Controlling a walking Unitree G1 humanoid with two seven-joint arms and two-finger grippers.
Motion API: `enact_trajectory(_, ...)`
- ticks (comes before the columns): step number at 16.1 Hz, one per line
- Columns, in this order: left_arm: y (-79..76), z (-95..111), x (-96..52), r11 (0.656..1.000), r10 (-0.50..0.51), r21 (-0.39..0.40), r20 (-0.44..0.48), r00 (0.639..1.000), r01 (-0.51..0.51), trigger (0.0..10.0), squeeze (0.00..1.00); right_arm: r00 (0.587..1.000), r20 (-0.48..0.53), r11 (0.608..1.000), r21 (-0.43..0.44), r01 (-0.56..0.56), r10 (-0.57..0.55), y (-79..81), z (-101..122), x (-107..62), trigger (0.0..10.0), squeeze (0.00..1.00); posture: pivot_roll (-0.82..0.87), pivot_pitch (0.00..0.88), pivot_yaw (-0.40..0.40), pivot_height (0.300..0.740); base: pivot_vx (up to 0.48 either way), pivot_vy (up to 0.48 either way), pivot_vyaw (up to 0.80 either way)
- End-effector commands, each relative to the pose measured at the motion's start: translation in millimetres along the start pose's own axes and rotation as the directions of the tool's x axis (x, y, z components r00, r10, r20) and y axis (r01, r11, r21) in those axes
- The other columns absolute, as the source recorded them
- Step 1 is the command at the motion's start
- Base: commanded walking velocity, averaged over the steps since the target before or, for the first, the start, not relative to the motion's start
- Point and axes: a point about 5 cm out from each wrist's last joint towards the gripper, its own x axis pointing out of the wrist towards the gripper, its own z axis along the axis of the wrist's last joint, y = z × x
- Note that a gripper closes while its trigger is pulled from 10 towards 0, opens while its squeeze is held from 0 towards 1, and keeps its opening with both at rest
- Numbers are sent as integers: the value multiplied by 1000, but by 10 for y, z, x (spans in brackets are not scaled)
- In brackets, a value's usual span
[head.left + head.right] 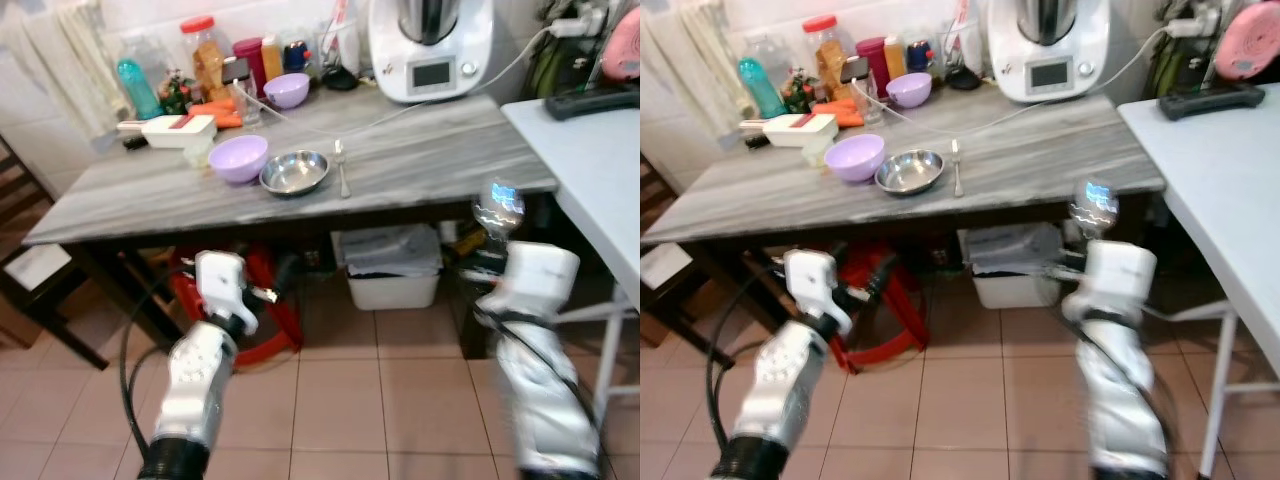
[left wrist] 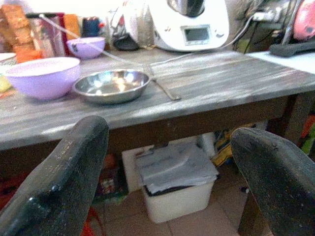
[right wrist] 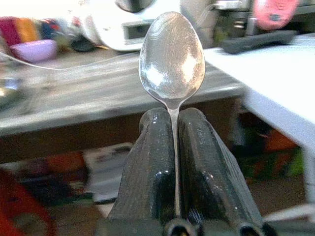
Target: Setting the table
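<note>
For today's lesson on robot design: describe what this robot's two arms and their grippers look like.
Both arms are silver. The left arm has a white block at the wrist, a black band lower down and a black cable looping beside it. The right arm also carries a white wrist block, with a black cable along it. Each gripper has two long, rounded, matte black fingers, slightly scuffed.

The near right part of the table (image 1: pixel 440 160) is bare, so a gripper could pass there. Left of it stand a steel bowl (image 1: pixel 294 171), a fork (image 1: pixel 342 168) and a purple bowl (image 1: pixel 238 158); a mixer (image 1: pixel 430 45) blocks the back.
</note>
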Motion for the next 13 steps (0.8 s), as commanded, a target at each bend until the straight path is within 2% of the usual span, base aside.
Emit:
enact_trajectory(1,182,36,-102,998,51,31,-6,999,-51,10000,0,999,31,999,32,-32,31,109,91,-18,10000,0,-147,0,140,740,349,0,0)
enact_trajectory(2,197,25,-139,998,59,36,-12,998,-59,10000,0,999,29,999,30,-31,30,94,86,-38,10000,0,-147,0,140,740,349,0,0)
enact_trajectory(3,274,-26,-297,993,106,58,-41,993,-104,10000,0,1000,12,999,21,-28,27,32,49,-139,10000,0,-138,0,136,740,341,0,0)
enact_trajectory(5,268,-34,-348,993,109,62,-50,993,-106,10000,0,1000,-1,1000,12,-28,28,-1,19,-179,10000,0,-135,0,132,740,341,0,0)
enact_trajectory(12,216,6,-310,994,106,46,-43,993,-104,10000,0,999,5,999,-18,-41,41,-20,63,-136,10000,0,-140,0,123,740,339,0,0)
enact_trajectory(13,194,-3,-314,994,104,42,-45,994,-102,10000,0,999,6,999,-16,-41,41,-13,64,-135,10000,0,-141,0,124,740,337,0,481)
